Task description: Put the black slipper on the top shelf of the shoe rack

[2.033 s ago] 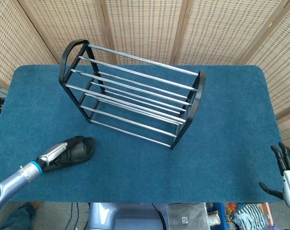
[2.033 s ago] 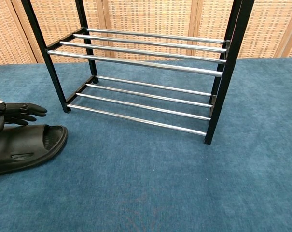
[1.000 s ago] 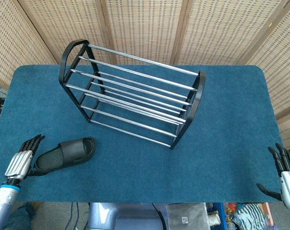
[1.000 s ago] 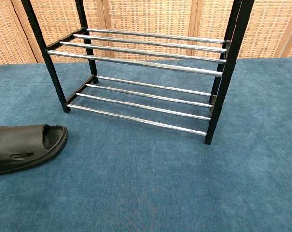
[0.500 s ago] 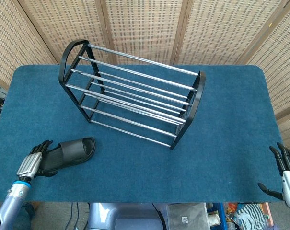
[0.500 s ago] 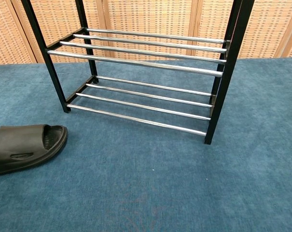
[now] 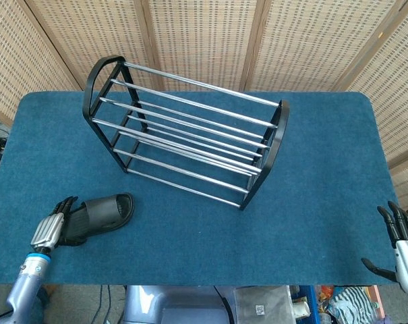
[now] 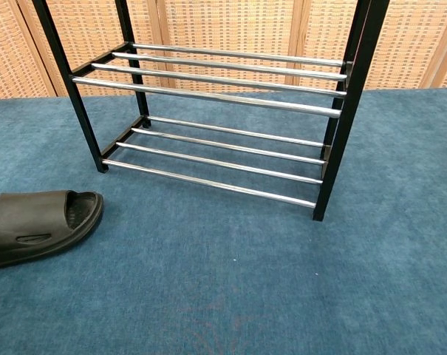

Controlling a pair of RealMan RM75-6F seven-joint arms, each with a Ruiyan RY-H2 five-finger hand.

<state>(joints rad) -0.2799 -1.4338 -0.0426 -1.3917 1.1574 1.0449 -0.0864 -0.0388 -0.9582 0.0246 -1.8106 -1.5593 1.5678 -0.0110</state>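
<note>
The black slipper [image 7: 99,216] is laid flat, sole down, on the blue table near its front left edge, toe opening turned toward the rack [image 7: 187,131]. The rack, a black frame with 3 tiers of chrome bars, is stood upright mid-table, well apart from the slipper.

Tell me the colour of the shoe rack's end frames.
Black end frames, clearest in the head view.

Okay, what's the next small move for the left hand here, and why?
Probably close the left hand around the heel end of the black slipper. The hand sits right at that end with fingers apart, the slipper lies flat on the table, and the shoe rack holds nothing.
</note>
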